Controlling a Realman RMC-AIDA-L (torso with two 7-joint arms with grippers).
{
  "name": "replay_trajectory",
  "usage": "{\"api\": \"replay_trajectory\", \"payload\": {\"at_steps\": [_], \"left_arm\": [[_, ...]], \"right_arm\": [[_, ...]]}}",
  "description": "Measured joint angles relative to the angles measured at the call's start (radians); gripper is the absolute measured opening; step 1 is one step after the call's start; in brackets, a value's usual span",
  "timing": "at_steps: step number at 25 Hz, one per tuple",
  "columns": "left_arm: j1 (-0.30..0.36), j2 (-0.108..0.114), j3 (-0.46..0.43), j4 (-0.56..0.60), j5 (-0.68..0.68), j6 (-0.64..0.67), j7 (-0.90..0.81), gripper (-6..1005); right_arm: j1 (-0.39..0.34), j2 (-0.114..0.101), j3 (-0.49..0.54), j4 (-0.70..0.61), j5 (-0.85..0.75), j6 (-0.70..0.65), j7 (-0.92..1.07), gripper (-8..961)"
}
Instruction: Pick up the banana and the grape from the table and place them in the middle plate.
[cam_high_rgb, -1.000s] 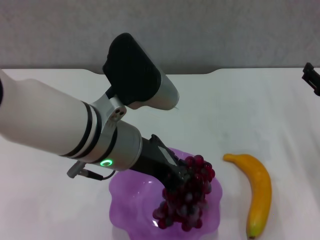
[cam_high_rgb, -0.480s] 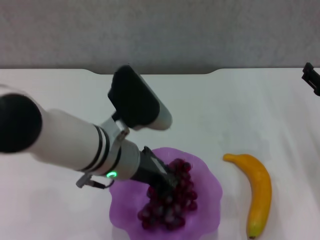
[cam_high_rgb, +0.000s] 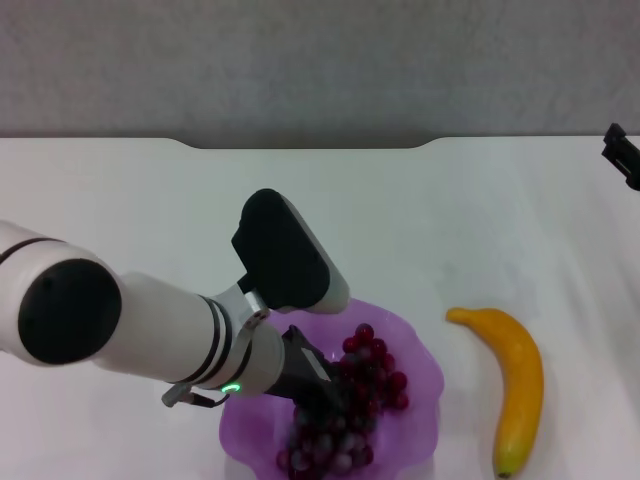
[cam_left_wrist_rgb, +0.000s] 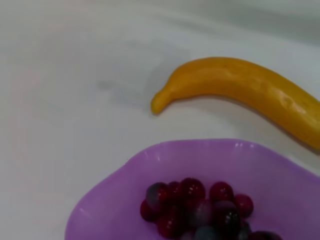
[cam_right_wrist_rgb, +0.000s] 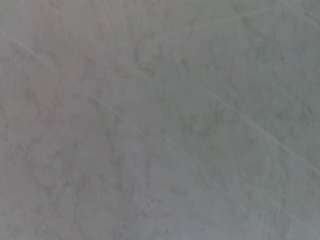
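The grape (cam_high_rgb: 368, 372) lies low inside the purple middle plate (cam_high_rgb: 424, 366) at the near middle of the white table (cam_high_rgb: 450, 220). My left gripper (cam_high_rgb: 318, 400) reaches down into the plate from the left and is shut on the middle of the bunch. In the left wrist view the grape (cam_left_wrist_rgb: 200, 210) rests in the plate (cam_left_wrist_rgb: 115, 200), with the banana (cam_left_wrist_rgb: 240, 85) beyond the rim. On the table, right of the plate, the banana (cam_high_rgb: 517, 385) lies untouched. Only a black part of my right gripper (cam_high_rgb: 622, 156) shows at the far right edge.
The left arm's thick white forearm (cam_high_rgb: 130, 335) crosses the near left of the table and covers the plate's left rim. The table's far edge has a rounded notch (cam_high_rgb: 310, 146) before a grey wall. The right wrist view shows only a mottled grey surface.
The left arm has come down and drawn back to the left, lowering the grape from above the plate's right side until the bunch rests inside the plate. Banana and right arm are unmoved.
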Motion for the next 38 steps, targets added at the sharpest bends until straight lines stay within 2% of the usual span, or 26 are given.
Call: {"api": "replay_trajectory", "payload": {"at_steps": [8, 14, 19, 31, 33, 36, 38], "left_arm": [[0.014, 0.001, -0.003, -0.015, 0.021, 0.035, -0.011, 148], [0.029, 0.0, -0.001, -0.047, 0.053, 0.048, -0.014, 275], [0.069, 0.003, -0.018, -0.123, 0.053, 0.048, -0.01, 556], [0.156, 0.006, -0.114, -0.34, 0.083, -0.026, 0.003, 829], [0.18, 0.004, -0.141, -0.367, 0.089, 0.003, 0.008, 903], [0.233, 0.004, -0.177, -0.402, 0.081, 0.099, 0.027, 902], [0.271, 0.003, -0.19, -0.413, 0.066, 0.208, 0.05, 901]], "right_arm": [[0.002, 0.0, 0.0, 0.007, 0.0, 0.0, 0.0, 865], [0.002, 0.0, 0.0, 0.007, 0.0, 0.0, -0.001, 865], [0.002, 0.0, 0.0, 0.01, 0.0, 0.008, -0.002, 865], [0.003, 0.0, -0.001, 0.02, 0.0, 0.012, -0.002, 864], [0.003, 0.0, -0.001, 0.02, 0.0, 0.012, -0.002, 864], [0.003, 0.0, -0.002, 0.02, 0.0, 0.012, -0.002, 864], [0.003, 0.0, -0.003, 0.02, 0.0, 0.012, -0.002, 864]]}}
